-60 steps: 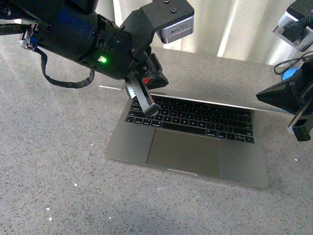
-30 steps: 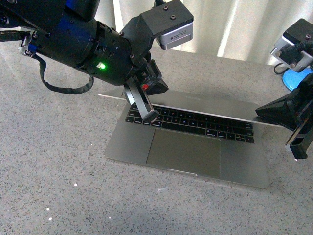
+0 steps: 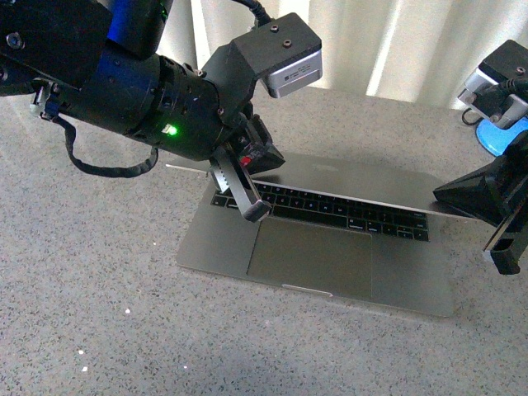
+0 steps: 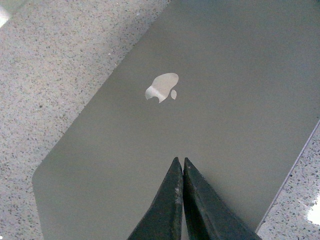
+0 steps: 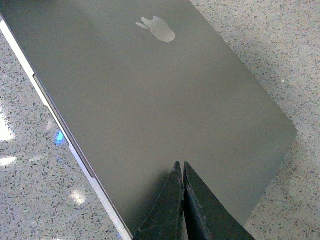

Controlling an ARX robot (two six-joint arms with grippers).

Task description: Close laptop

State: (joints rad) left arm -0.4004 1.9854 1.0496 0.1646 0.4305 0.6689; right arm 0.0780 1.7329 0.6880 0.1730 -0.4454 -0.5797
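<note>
The laptop (image 3: 313,260) sits mid-frame on the speckled countertop (image 3: 99,289), its lid (image 3: 355,177) tilted low over the keyboard and not yet flat. The left gripper (image 4: 181,167) and right gripper (image 5: 180,172) are each pinched together on nothing, tips over the lid's back. The lid looks like rigid, slick metal on a hinge, so pushing gently near its free edge probably suits it better than gripping. A blue object (image 3: 503,136) at the upper right is too cut off to tell if it is a container.

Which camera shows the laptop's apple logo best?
Left wrist view: the apple logo is large and sharp. The right wrist view shows it farther off; the front view sees the lid too slantwise to show it.
</note>
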